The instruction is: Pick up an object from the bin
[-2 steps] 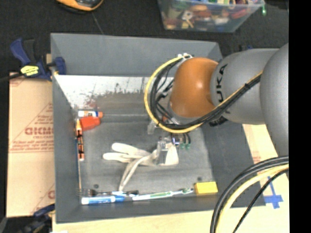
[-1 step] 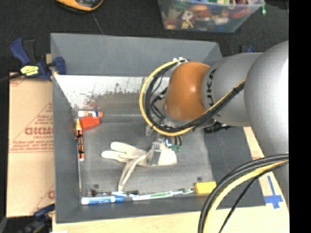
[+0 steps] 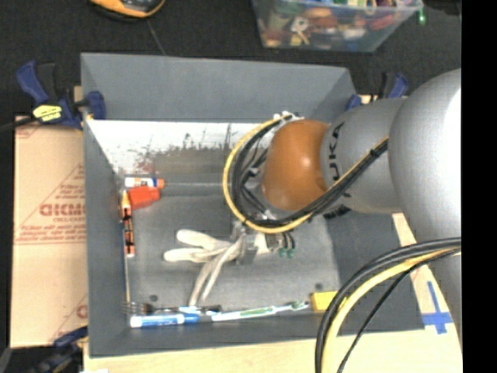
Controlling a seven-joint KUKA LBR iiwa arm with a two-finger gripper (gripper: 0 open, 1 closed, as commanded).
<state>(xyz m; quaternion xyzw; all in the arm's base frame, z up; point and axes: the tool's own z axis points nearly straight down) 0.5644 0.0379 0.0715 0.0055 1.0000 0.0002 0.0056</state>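
Over the bin's middle: the gripper [image 3: 248,249] hangs low in the bin [image 3: 210,92], under the arm's orange wrist cover [image 3: 293,165], at the right end of a cream floppy thing [image 3: 196,247].
Gripper state: masked by wrist and cables; I cannot tell whether it is apart or together.
Cream floppy thing: lies flat on the floor, centre-left, with pale strips trailing toward the view's lower wall. Its right end meets the gripper, but no grasp shows.
Neighbours: orange block [image 3: 144,196] by the left wall, well apart; blue-and-white pen [image 3: 165,319] and green-and-white stick [image 3: 260,311] along the lower wall; yellow piece [image 3: 322,298] in the lower right corner.
Done, by my reading: the descent to a candidate.
Left: a sure grip, then lifting it clear of the bin; nothing is raised yet.
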